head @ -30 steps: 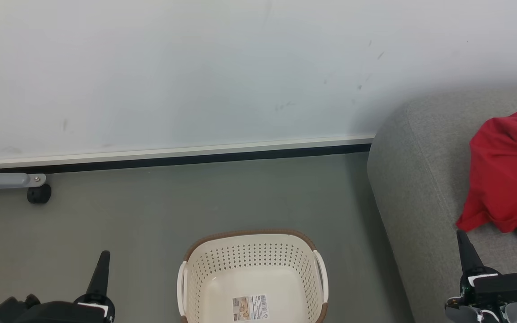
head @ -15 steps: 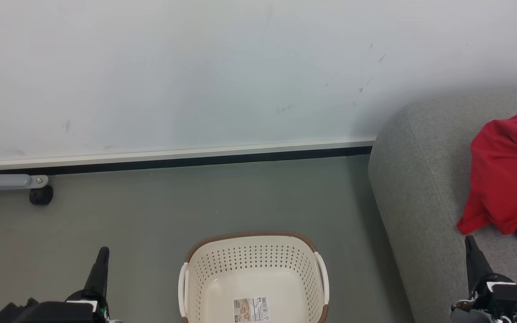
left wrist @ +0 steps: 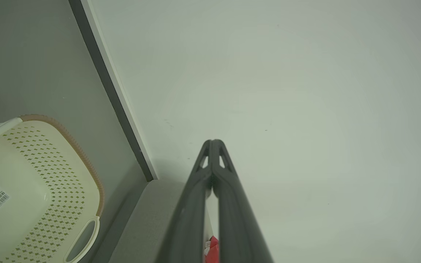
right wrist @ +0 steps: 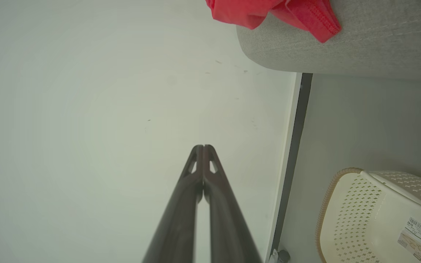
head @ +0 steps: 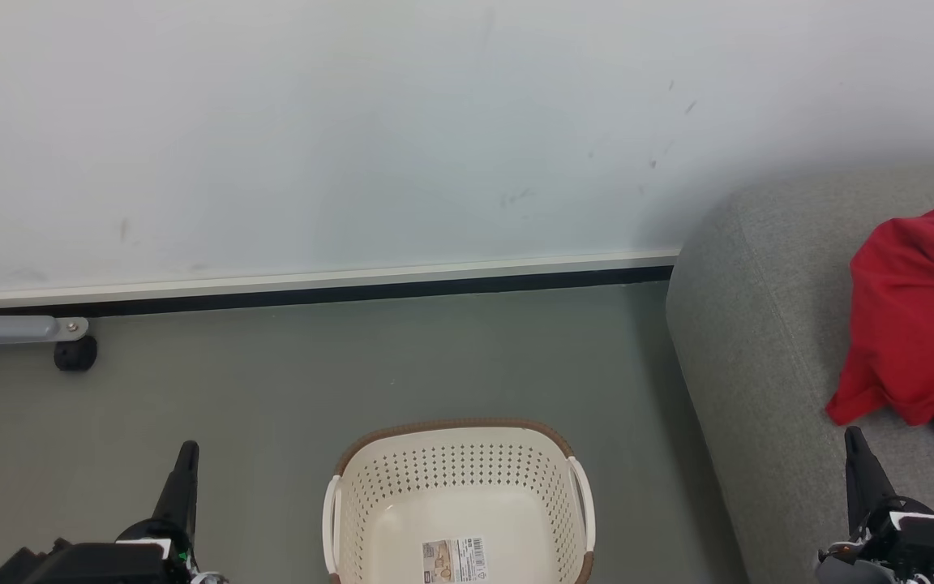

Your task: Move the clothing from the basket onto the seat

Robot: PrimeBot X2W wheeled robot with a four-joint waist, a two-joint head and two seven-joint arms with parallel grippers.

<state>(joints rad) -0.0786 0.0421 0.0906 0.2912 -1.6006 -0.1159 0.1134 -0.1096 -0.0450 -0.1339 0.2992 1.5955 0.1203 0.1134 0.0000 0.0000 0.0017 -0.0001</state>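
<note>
The right tool is still and clear of the clothing (head: 913,324) on the seat (head: 759,341), pressed together, empty, like the left tool (head: 188,445).

basket (head: 451,469): stood on the floor (head: 272,381) at 6 o'clock.
seat (head: 759,324): stood at 3 o'clock of basket.
clothing (head: 917,324): lay on seat.

Basket (head: 455,424) on the floor (head: 272,389), red clothing (head: 917,324) on the grey seat (head: 759,341).
Left gripper (head: 188,450) and right gripper (head: 852,436) point up at the bottom corners, fingers together.
</note>
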